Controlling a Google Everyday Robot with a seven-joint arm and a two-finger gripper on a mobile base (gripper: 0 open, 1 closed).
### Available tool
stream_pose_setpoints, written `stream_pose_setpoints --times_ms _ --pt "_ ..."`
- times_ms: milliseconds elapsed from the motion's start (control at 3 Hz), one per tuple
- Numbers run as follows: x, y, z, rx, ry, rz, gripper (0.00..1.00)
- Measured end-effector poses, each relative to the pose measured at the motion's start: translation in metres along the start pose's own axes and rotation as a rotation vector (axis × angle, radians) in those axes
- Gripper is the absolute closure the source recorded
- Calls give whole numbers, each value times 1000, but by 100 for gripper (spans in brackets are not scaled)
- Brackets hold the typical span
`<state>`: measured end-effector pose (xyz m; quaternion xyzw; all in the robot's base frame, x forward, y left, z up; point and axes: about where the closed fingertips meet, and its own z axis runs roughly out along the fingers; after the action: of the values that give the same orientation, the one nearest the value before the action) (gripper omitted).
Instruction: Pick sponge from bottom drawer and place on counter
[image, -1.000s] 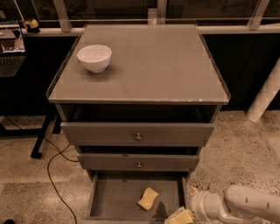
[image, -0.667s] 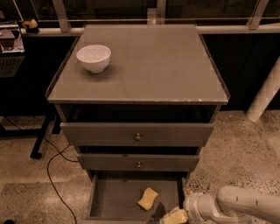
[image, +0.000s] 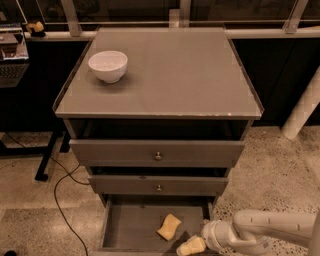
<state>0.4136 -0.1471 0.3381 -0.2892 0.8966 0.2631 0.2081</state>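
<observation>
- The gripper (image: 191, 246) has edged a little leftward at the front right corner of the bottom drawer (image: 131, 227); the sponge (image: 169, 226) has not moved.
- The sponge is a soft, pale-yellow, curvy block on the drawer's flat grey floor.
- A white round bowl (image: 108, 65) sits on the smooth grey counter (image: 175, 75).
- The gripper is just beside the sponge; released or clenched, I cannot tell.

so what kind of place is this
Likely a robot lab or office: a lone drawer cabinet on speckled floor, a loose cable at left. The gripper hangs low right, by the bottom drawer near the sponge.
</observation>
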Motion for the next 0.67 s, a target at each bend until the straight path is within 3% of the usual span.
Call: stream_pose_setpoints --times_ms 333,667 --pt "1 0 3 -2 8 -2 0" --pt "9 -12 30 18 7 104 0"
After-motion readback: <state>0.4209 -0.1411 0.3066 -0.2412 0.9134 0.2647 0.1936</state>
